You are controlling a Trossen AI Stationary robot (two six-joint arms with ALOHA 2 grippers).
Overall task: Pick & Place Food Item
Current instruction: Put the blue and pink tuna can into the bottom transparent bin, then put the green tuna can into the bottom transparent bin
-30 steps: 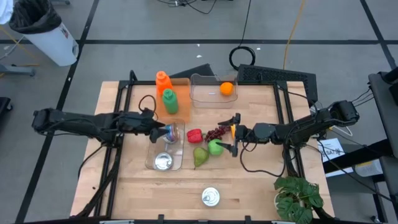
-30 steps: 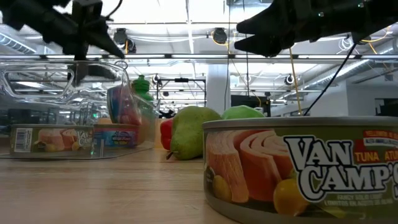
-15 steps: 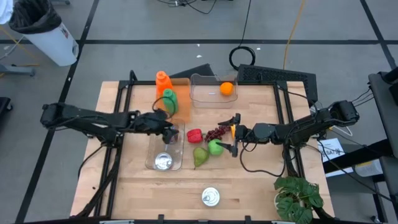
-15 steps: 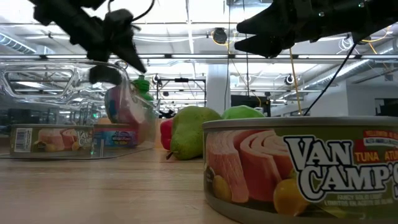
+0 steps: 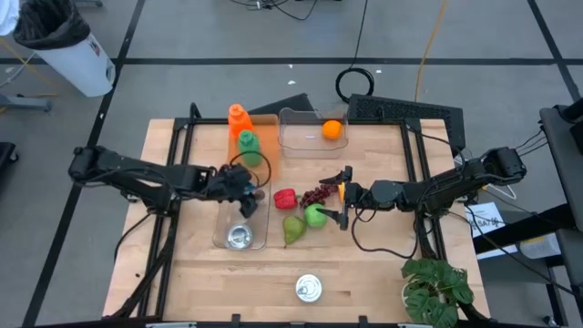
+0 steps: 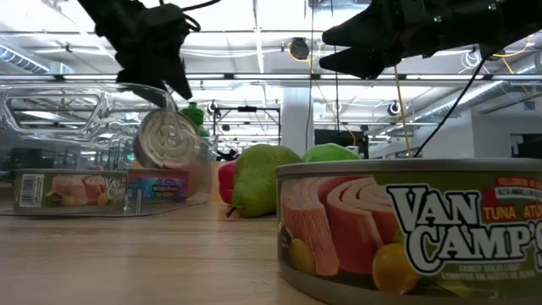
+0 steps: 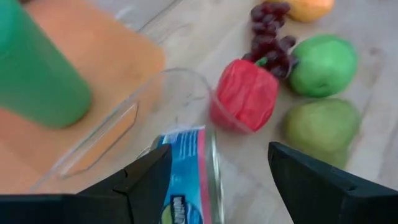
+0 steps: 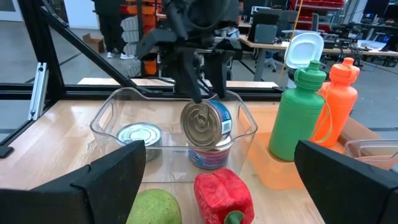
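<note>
Tuna can [image 8: 206, 129] lies tipped on its side inside the clear bin [image 8: 106, 121], lid facing you. Left gripper [image 5: 244, 185] sits just above it, fingers spread, holding nothing. Right gripper [image 5: 344, 194] waits open above the green apple [image 5: 315, 216], likely staged for fruit.
</note>
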